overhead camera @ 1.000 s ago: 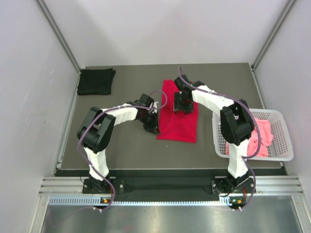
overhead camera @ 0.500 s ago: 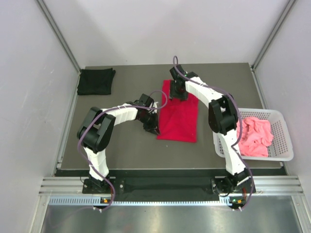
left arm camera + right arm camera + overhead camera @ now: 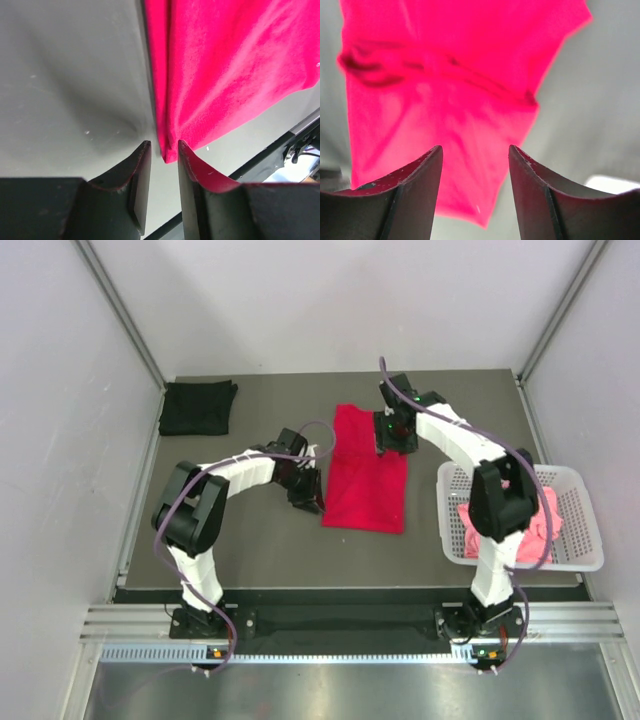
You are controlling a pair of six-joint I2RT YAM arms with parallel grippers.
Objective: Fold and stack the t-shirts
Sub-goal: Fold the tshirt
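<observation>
A bright red t-shirt (image 3: pixel 365 485) lies folded into a long narrow shape at the table's middle. My left gripper (image 3: pixel 310 498) sits low at its near left corner. In the left wrist view the left gripper (image 3: pixel 164 145) is open a little, and the corner of the red t-shirt (image 3: pixel 225 60) lies loose between the tips. My right gripper (image 3: pixel 390 440) hovers over the shirt's far right part. The right wrist view shows the right gripper (image 3: pixel 475 148) open and empty above the red t-shirt (image 3: pixel 445 75). A black t-shirt (image 3: pixel 198 407) lies folded at the back left. A salmon pink t-shirt (image 3: pixel 543 515) is crumpled in the basket.
The white lattice basket (image 3: pixel 590 540) stands at the table's right edge, partly covered by my right arm's elbow. Grey walls close the table in on the left, back and right. The arm bases are at the near edge.
The left gripper has opened and let go of the red shirt's corner. The right gripper swung from over the shirt's middle to its far left edge, then to its far right part.
</observation>
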